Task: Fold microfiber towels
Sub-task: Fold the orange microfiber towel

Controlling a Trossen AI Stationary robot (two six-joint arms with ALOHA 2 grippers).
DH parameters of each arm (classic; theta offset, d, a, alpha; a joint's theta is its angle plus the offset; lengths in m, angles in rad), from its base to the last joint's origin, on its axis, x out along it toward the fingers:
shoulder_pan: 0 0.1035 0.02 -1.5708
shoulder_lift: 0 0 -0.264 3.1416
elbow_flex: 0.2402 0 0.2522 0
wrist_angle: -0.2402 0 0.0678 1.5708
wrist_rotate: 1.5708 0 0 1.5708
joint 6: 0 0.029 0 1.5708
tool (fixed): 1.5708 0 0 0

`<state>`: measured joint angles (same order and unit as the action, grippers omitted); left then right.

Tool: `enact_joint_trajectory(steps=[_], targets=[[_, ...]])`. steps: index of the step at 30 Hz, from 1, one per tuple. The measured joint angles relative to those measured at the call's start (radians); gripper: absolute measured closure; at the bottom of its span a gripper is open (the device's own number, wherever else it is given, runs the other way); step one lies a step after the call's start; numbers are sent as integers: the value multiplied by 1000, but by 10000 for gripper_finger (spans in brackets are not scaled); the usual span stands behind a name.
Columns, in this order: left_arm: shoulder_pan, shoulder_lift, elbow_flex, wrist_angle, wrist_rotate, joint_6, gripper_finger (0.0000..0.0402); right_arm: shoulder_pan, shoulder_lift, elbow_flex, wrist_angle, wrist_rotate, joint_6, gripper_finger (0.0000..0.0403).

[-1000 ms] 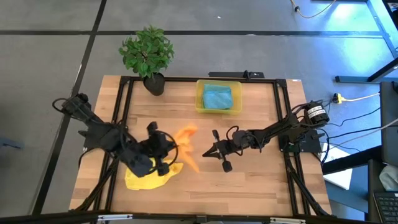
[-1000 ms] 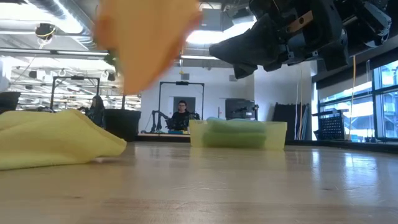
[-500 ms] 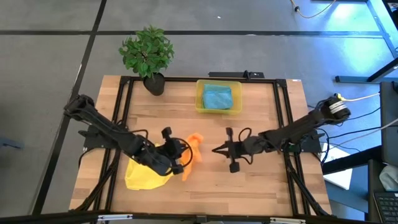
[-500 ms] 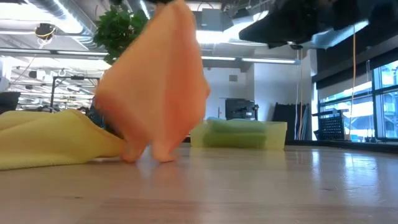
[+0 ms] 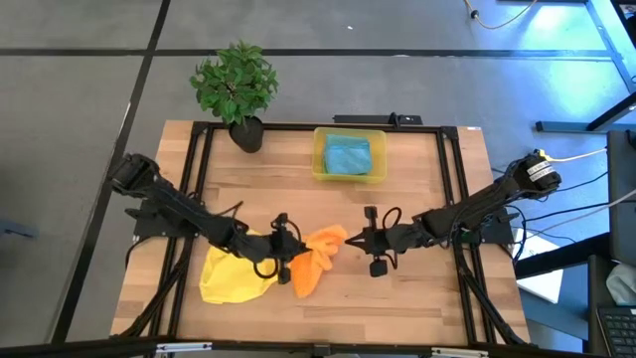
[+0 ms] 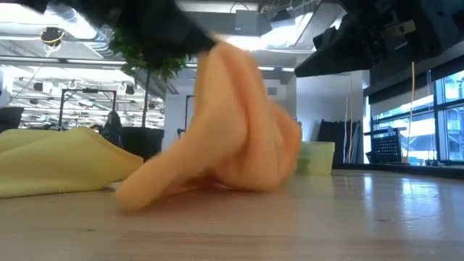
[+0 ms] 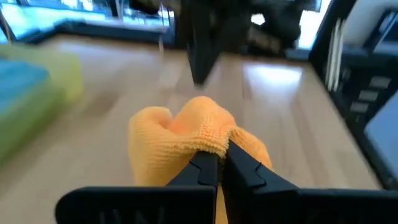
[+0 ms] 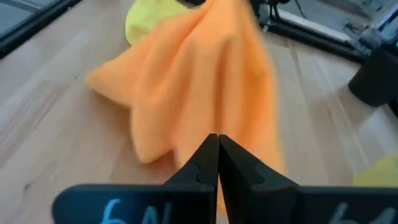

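Observation:
An orange towel (image 5: pixel 316 259) lies bunched on the table's middle near part, and my left gripper (image 5: pixel 293 261) is shut on it from the left. My right gripper (image 5: pixel 350 242) is shut and hangs above the table just right of the orange towel (image 8: pixel 186 81). In the low view it (image 6: pixel 304 69) stands apart from the cloth. A yellow towel (image 5: pixel 234 278) lies crumpled under my left arm. A teal-blue towel (image 5: pixel 347 155) lies folded in the yellow bin (image 5: pixel 319 167) at the far middle. My left gripper pinches a bunched edge at the top of the orange towel (image 7: pixel 214 145) between its two fingers (image 7: pixel 247 167); one layer or several, I cannot tell. The fingers come from the table's left, slanting a little down. The towel droops slack, its lower folds (image 6: pixel 145 190) on the table.
A potted plant (image 5: pixel 236 88) stands at the far left corner. A black frame (image 5: pixel 204 139) runs along the table's left, far and right sides. Bare wood lies along the near edge (image 5: pixel 397 308).
My left gripper has come down and toward the table's right with the orange towel. The towel hung clear of the table a second ago. Now its lower part rests heaped on the wood. My right gripper has drawn back a little toward the right edge, still shut.

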<state>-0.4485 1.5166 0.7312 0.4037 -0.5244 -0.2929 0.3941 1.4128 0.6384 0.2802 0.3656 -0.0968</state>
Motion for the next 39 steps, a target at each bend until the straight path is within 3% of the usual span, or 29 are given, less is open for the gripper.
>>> enact_joint_trajectory(steps=[5,9,12,17,22,27,32,39], targets=[[-13,115,-26,1,7,-58,401,-5,0,0,-3,0,14,389],[-7,206,2,14,118,-102,389,-6,0,0,6,0,8,389],[2,260,44,18,184,-123,360,-7,0,0,13,0,-15,389],[10,316,129,10,205,-89,298,-23,0,0,16,0,-17,389],[10,288,208,-91,194,-30,269,-24,0,0,5,-1,-16,389],[17,199,269,-335,157,-21,269,-25,0,0,5,-2,-15,389],[25,162,249,-560,25,-169,269,-25,0,0,6,-2,-13,389],[90,163,124,-608,72,-303,271,-25,0,0,7,-2,-12,389]])
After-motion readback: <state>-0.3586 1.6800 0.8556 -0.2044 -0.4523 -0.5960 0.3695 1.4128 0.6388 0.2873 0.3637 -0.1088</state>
